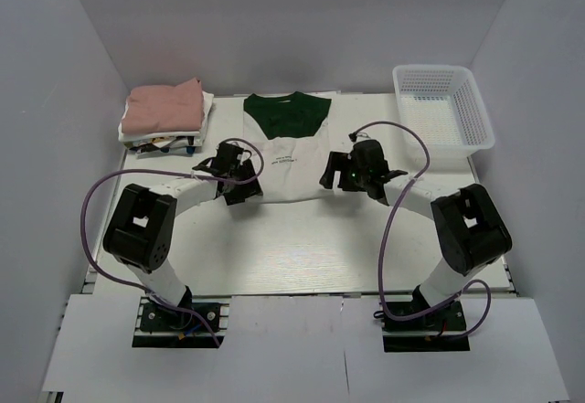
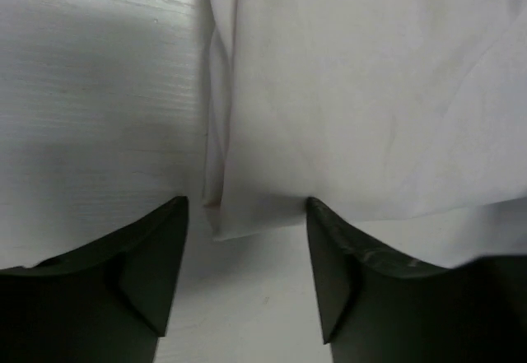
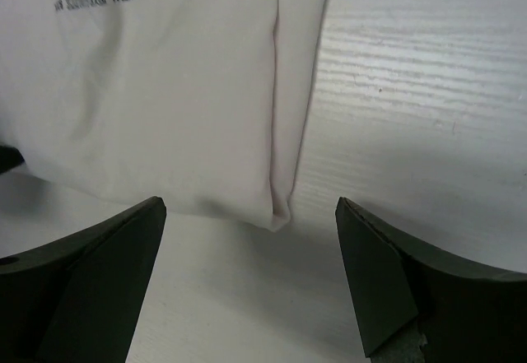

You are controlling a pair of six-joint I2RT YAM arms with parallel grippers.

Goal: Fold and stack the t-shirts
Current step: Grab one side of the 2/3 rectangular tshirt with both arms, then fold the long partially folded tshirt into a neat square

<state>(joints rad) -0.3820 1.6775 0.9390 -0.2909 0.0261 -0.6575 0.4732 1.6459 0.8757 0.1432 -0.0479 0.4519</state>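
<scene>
White table [image 1: 302, 238], mesh basket [image 1: 452, 150] right of t-shirt [image 1: 291, 152]

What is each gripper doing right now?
Left gripper: open, t-shirt corner between its jaws, not gripped.
Right gripper: open, holding nothing.

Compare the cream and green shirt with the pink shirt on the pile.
The cream and green shirt lies alone on the table, only its sides folded in; the pink shirt is folded small atop the pile. The cream shirt shows dark print; the pink shirt none. Both are cloth.
</scene>
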